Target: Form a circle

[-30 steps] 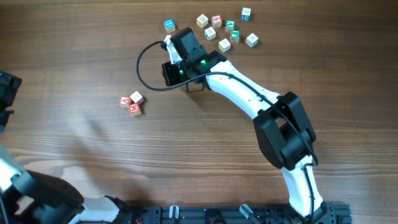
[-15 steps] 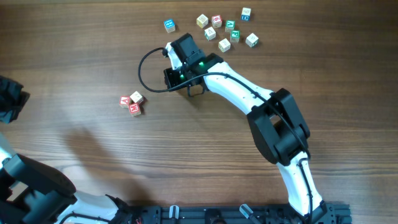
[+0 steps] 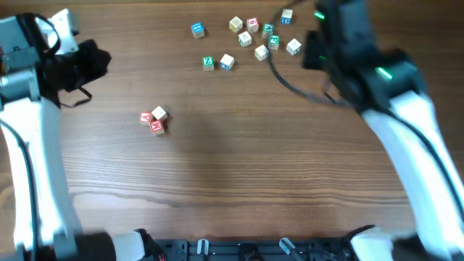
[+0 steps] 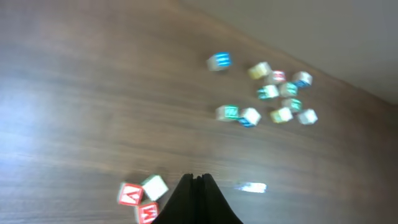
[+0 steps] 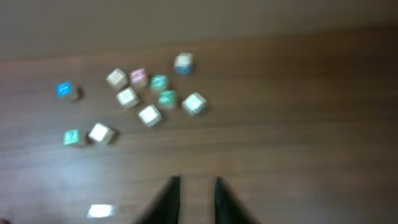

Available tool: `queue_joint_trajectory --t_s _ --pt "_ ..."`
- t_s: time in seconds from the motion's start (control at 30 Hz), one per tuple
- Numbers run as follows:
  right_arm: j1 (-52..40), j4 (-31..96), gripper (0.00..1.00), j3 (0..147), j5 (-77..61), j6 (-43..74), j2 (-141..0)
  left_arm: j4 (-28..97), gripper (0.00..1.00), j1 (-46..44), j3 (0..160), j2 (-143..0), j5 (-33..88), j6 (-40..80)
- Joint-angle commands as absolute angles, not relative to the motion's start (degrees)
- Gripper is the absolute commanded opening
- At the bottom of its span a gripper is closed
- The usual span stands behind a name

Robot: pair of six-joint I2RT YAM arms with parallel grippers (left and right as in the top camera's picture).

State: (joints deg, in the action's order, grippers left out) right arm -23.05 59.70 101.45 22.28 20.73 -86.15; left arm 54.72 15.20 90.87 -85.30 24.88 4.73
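Since my right hand (image 5: 197, 182) left mid-table, slightly parted, empty, green cube (image 3: 208, 62) and blue cube (image 3: 227, 63) uncovered, left hand (image 4: 196, 180) closed

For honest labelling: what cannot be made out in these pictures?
- Letters on the three grouped cubes: too small overhead, blurred in the left wrist view.
- Prints on the scattered cubes: smeared by blur in both wrist views.
- The right gripper: overhead, lost in the arm's motion blur.
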Motion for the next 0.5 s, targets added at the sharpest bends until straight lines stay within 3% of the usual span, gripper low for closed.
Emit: queue_joint_trajectory --t_s 0.0,0.03,0.07,0.17,0.2,0.23,0.27,0.47 --pt "-23.2 67.5 0.66 101.7 31.0 25.9 -78.8 58.1 0.04 9.3 91.1 -73.8 15.9 3.2" --pt "-23.2 70.3 0.83 101.7 31.1 28.3 -76.8 59.5 0.04 7.8 91.1 -71.0 14.6 3.2" --pt "-23.2 73.0 0.92 101.7 31.1 30.7 -75.0 61.3 0.04 6.0 91.1 -67.5 13.1 3.2" --pt "-23.2 78.7 1.00 101.6 32.0 35.6 -70.9 65.3 0.11 2.1 90.7 -59.6 10.2 3.3" --pt "-23.2 79.9 1.00 101.6 32.1 36.2 -69.8 67.0 0.27 1.2 90.4 -57.0 9.7 3.4" --pt "-23.2 80.6 1.00 101.6 31.6 36.2 -69.0 68.6 0.54 0.8 90.3 -55.2 9.8 3.4" --pt "-23.2 81.3 1.00 101.6 30.9 36.2 -68.4 70.5 1.00 0.5 90.2 -53.6 9.8 3.4" --pt "-23.2 83.8 1.00 101.6 29.7 36.0 -67.4 78.5 1.00 0.4 90.2 -46.9 9.5 3.4"
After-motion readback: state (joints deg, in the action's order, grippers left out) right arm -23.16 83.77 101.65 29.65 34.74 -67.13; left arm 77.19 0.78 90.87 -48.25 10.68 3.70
